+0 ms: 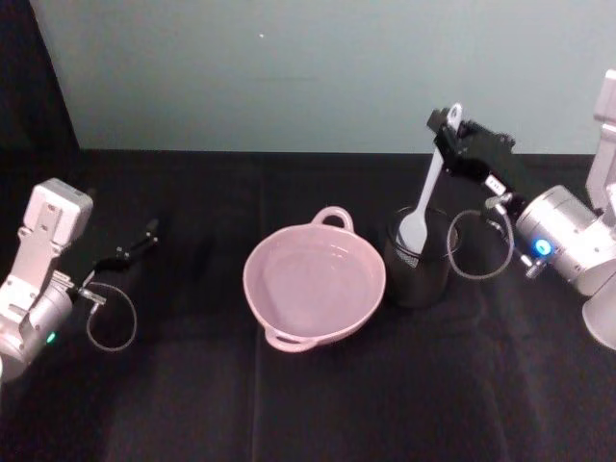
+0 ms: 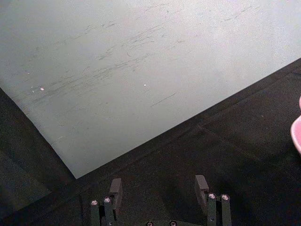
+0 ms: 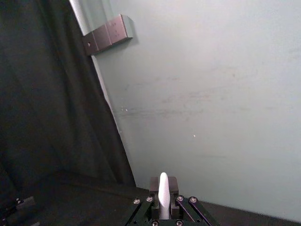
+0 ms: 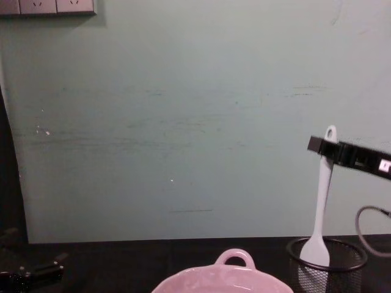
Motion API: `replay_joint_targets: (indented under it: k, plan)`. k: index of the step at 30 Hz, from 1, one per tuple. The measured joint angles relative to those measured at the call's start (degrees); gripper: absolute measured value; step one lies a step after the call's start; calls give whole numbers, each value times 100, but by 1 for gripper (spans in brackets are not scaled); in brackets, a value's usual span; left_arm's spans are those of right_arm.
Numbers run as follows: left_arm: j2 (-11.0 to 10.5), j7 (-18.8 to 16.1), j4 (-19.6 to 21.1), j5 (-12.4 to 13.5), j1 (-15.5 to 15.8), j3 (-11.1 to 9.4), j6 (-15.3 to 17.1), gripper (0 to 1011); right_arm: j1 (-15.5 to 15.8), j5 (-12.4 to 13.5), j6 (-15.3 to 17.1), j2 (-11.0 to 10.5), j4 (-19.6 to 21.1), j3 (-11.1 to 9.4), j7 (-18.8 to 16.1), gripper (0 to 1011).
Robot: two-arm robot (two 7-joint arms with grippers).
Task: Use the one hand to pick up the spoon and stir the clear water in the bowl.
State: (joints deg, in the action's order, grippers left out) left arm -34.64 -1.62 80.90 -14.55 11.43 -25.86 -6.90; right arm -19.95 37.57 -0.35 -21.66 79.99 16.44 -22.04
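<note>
Jaws clamped on the white spoon's (image 1: 429,192) slim handle, our right gripper (image 1: 444,123) holds its blade inside the mesh cup (image 1: 416,260) beside the pink bowl (image 1: 315,277), left gripper (image 1: 144,234) open.

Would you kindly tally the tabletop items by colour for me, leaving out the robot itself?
Pink: 1, the bowl
White: 1, the spoon
Black: 1, the wire-mesh cup
Total: 3
</note>
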Motion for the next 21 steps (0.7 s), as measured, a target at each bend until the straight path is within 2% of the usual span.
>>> replay_joint_targets:
  k: [8, 21]
  plan:
    - [0, 0, 0, 0, 0, 0, 0, 1011, 114, 125, -65, 186, -267, -67, -17, 118]
    - [0, 0, 0, 0, 0, 0, 0, 1011, 253, 220, -74, 275, -401, -116, -44, 118]
